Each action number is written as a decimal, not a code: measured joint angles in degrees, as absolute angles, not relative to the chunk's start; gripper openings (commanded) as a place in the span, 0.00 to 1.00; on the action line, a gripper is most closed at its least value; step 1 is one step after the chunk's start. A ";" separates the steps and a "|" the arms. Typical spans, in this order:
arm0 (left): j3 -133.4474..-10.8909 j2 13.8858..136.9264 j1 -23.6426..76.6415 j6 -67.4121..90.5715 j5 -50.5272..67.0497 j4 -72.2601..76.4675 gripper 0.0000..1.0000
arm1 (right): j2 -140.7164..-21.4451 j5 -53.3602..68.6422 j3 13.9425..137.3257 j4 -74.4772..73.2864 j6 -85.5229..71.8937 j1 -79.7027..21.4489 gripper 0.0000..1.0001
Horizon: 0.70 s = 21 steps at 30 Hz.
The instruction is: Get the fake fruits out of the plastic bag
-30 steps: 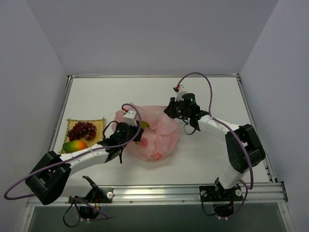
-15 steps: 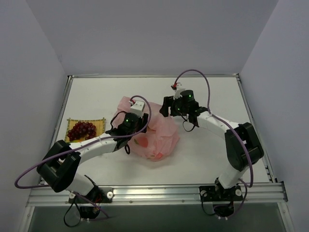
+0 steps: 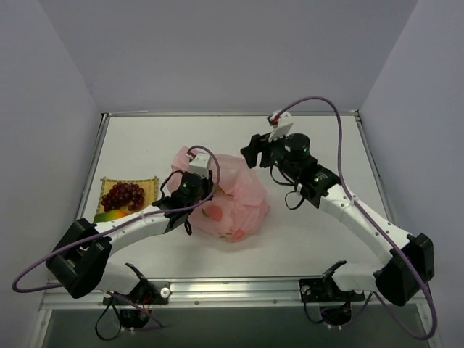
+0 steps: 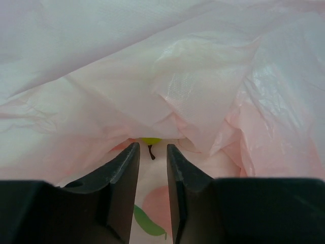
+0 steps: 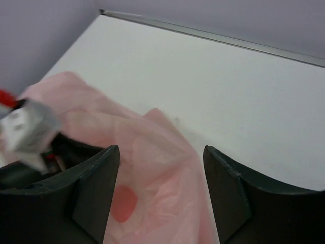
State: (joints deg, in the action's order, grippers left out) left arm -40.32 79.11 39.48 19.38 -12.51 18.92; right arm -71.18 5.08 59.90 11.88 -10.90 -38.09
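Note:
The pink plastic bag [image 3: 235,199] lies crumpled mid-table. My left gripper [image 3: 205,193] is pushed into its left side, jaws only a narrow gap apart with nothing clamped [image 4: 152,147]. Just ahead of the tips, a yellow-green fruit [image 4: 150,140] with a dark stem peeks from under the film [image 4: 193,86]. A peach shape with a green leaf [image 4: 157,203] shows between the fingers; print or fruit, I cannot tell. My right gripper [image 3: 251,155] hangs wide open above the bag's far right edge [image 5: 161,150], holding nothing. A red patch [image 5: 123,203] shows through the bag [image 5: 152,168].
A yellow woven mat [image 3: 148,190] lies at the left, with dark red grapes [image 3: 122,194] and a mango-coloured fruit [image 3: 109,215] on it. Metal rails border the white table. The left arm reaches in from the lower left.
My right gripper has opened and lifted away from the bag's edge. My left gripper pushed further into the bag, opened, then narrowed again.

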 measured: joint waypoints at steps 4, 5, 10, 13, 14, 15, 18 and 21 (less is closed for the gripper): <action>-37.54 75.50 39.46 21.17 -12.75 19.75 0.17 | -77.49 5.82 59.96 14.35 -12.78 -27.07 0.66; -36.86 74.74 39.46 21.58 -12.91 19.90 0.15 | -80.20 5.37 60.16 14.35 -13.34 -24.58 0.65; -32.08 71.33 39.27 24.18 -13.39 20.38 0.12 | -97.08 7.03 66.57 13.02 -14.55 -20.82 0.54; -29.80 70.04 39.24 25.19 -13.26 20.10 0.12 | -105.03 10.02 66.67 13.45 -15.42 -22.61 0.56; -29.56 69.84 39.24 25.58 -13.15 20.01 0.12 | -106.65 10.98 66.43 13.41 -15.53 -23.29 0.61; -29.47 69.67 39.24 25.87 -13.10 19.94 0.12 | -108.53 11.94 66.04 13.41 -15.68 -24.45 0.64; -29.47 68.79 39.24 26.24 -13.08 19.94 0.12 | -110.93 14.31 65.30 13.32 -16.01 -27.90 0.69; -29.47 68.01 39.24 26.26 -13.15 19.94 0.12 | -110.93 17.54 64.93 15.35 -16.56 -30.68 0.74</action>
State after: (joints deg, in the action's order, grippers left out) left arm -29.47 68.01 39.24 26.26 -13.15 19.94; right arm -110.93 17.54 64.93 15.35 -16.56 -30.68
